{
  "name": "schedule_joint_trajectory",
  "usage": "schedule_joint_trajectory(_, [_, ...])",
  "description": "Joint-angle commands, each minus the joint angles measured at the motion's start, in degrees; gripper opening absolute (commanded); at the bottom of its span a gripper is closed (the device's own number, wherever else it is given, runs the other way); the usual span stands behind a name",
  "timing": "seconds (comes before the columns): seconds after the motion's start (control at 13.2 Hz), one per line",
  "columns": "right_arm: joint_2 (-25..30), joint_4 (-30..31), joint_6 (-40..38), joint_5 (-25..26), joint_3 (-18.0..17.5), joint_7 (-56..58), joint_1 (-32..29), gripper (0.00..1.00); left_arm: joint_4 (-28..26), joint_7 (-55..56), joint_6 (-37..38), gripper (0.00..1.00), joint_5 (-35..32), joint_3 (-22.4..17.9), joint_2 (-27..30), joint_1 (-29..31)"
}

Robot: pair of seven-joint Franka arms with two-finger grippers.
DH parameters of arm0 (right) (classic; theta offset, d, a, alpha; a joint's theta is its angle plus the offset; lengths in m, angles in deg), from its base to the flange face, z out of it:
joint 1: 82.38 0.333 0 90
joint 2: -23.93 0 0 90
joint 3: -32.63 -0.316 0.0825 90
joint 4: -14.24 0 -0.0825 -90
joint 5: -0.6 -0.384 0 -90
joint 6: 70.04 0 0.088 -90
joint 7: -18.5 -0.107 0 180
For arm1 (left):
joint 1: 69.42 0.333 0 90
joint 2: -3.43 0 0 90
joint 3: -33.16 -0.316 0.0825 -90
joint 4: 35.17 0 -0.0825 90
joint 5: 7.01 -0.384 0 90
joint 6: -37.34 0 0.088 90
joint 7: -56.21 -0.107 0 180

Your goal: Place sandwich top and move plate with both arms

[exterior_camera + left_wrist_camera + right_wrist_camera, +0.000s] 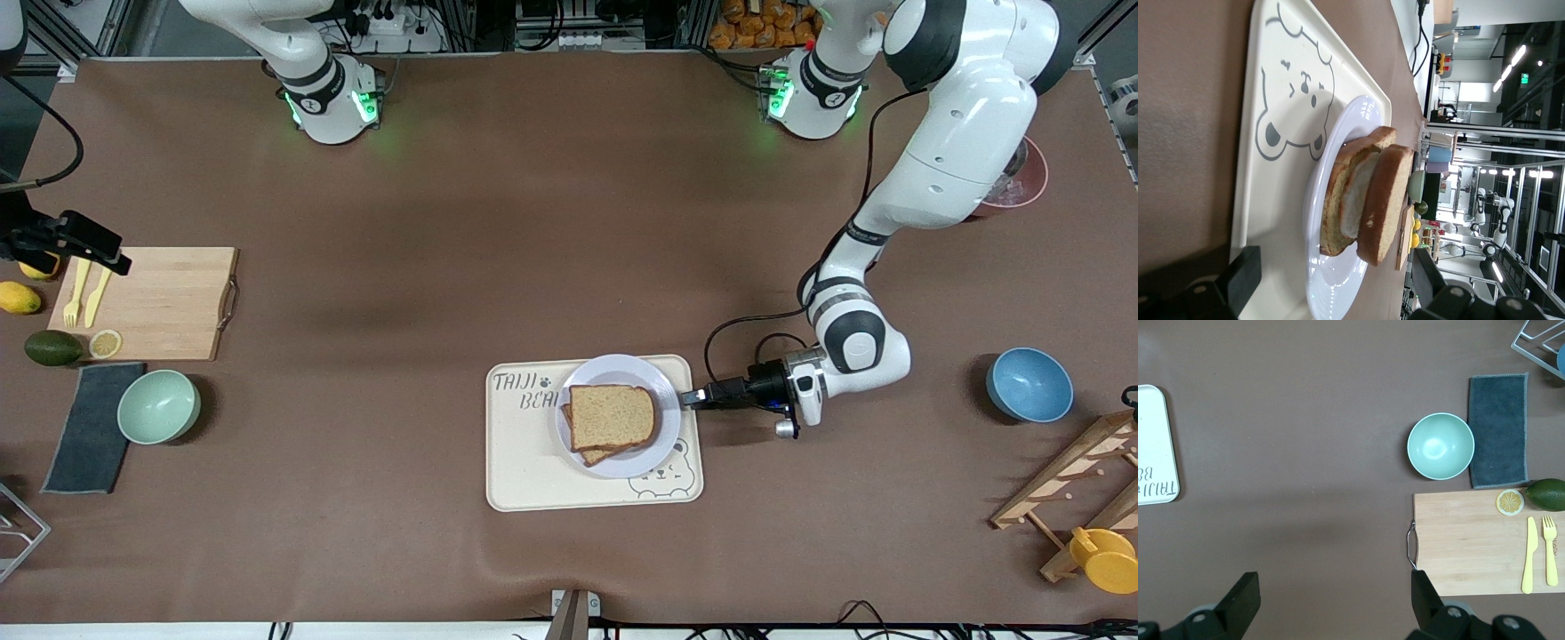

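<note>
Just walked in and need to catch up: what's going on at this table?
The sandwich top already lies on the stack on the plate, which sits on the bear tray. The left gripper is open at the plate's rim, holding nothing. The right gripper waits open above the wooden cutting board. The plate hasn't been moved off the tray yet.

Counter (533, 222): brown. Tray (533, 471): cream, grey bear print and lettering. Plate (622, 369): pale lavender-white. Sandwich top (612, 416): light brown, speckled, darker crust. Bowls: one mint green (158, 406), one blue (1029, 384). Cloth (93, 427): dark grey. Cutting board (160, 302): light wood. Fork (75, 293) and knife (97, 297): yellow.
</note>
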Motion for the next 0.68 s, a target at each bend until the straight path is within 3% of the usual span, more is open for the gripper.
schedule_joint_trajectory(0.0, [0.1, -0.4, -0.1, 0.2, -0.3, -0.7, -0.3, 1.00, -0.9, 7.4, -0.3, 1.00, -4.6, -0.3, 4.2, -0.2])
schedule_joint_trajectory(0.23, [-0.1, -0.4, 0.0, 0.1, -0.3, -0.4, -0.5, 1.00, -1.0, 13.3, 1.1, 1.00, -8.8, -0.4, 7.4, 0.9])
schedule_joint_trajectory(0.61, [-0.3, -0.4, 0.0, 0.1, -0.3, -0.4, -0.5, 1.00, -0.3, 31.6, 7.5, 1.00, -32.9, -0.8, 18.1, 5.9])
